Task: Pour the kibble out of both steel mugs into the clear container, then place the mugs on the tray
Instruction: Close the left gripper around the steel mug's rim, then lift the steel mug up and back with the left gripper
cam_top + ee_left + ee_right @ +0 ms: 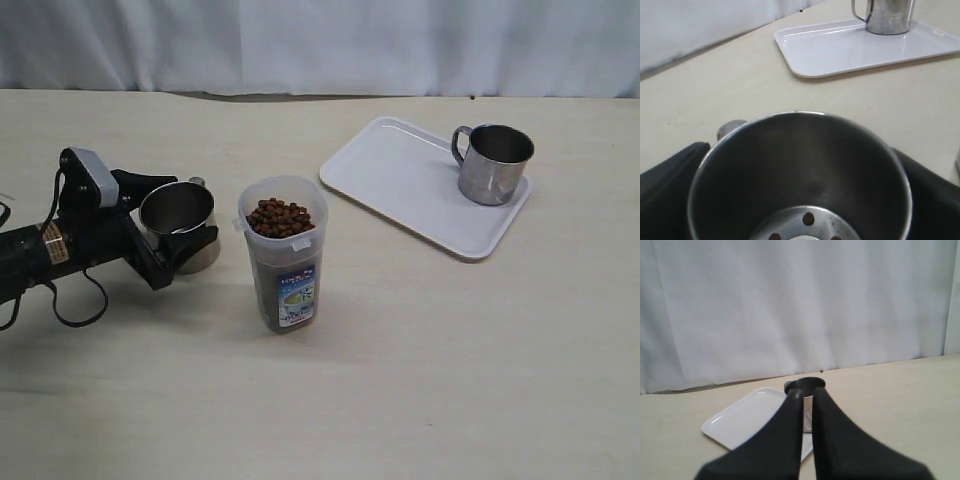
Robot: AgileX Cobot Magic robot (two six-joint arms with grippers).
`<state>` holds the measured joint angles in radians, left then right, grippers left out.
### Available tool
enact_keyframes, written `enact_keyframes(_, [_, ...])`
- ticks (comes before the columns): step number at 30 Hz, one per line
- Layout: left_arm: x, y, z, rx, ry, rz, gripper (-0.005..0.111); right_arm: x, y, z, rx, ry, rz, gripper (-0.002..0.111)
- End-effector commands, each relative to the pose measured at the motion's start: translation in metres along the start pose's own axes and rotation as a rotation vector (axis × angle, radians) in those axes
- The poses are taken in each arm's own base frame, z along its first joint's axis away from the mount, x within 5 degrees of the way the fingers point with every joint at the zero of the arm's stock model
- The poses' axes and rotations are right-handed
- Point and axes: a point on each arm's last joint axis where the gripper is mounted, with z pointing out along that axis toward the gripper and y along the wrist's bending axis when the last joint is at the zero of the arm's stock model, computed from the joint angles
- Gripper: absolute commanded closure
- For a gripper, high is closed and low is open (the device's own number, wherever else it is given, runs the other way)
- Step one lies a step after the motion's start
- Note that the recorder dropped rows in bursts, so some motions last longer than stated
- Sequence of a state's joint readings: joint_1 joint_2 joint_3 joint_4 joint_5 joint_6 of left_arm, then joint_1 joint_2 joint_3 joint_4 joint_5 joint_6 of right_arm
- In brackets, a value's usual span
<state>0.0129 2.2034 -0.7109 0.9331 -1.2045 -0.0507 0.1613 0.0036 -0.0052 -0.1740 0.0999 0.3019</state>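
My left gripper (pixel 168 238) is shut on a steel mug (pixel 180 222), black fingers (pixel 670 175) on both sides of its wall. The mug (pixel 800 170) is held left of the clear container (pixel 284 262), mouth up and slightly tilted; its inside looks nearly empty, with a few dark round spots on the bottom. Kibble (pixel 280 217) fills the container close to its rim. The second steel mug (pixel 494 165) stands upright on the right end of the white tray (pixel 400 180). My right gripper (pixel 807 392) is shut on nothing, far back from that mug (pixel 806 384), and does not show in the exterior view.
A white curtain hangs behind the table's far edge. The left arm's black cable (pixel 72 305) loops on the table at the left. The tray (pixel 850 50) and its mug (pixel 887 17) lie beyond the held mug in the left wrist view.
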Motion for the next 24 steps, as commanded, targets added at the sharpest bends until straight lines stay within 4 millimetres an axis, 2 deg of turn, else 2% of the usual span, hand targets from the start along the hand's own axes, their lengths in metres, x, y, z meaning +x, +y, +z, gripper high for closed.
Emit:
enact_keyframes(1, [0.0,0.001,0.001,-0.007,0.0,-0.008,0.066,0.002,-0.001,0.0,0.008,0.004,0.001,0.103])
enact_keyframes(4, [-0.002,0.001,0.001,-0.01,-0.019,-0.009,0.091,0.002,-0.001,0.0,0.008,0.004,0.001,0.103])
enact_keyframes(7, [-0.009,0.007,-0.003,-0.03,-0.034,0.007,0.107,0.002,-0.001,0.0,0.008,0.004,0.001,0.103])
enact_keyframes(12, [-0.044,0.026,-0.018,-0.131,-0.113,-0.017,0.107,0.002,-0.001,0.0,0.008,0.004,0.001,0.103])
enact_keyframes(14, [-0.063,0.034,-0.021,-0.13,-0.159,-0.007,0.107,0.002,-0.001,0.0,0.008,0.004,0.001,0.103])
enact_keyframes(20, [-0.107,0.058,-0.005,0.016,-0.181,-0.026,0.107,0.002,-0.001,0.0,0.008,0.004,0.001,0.103])
enact_keyframes(24, [-0.124,0.068,0.003,0.012,-0.196,0.0,0.107,0.002,-0.001,0.0,0.008,0.004,0.001,0.103])
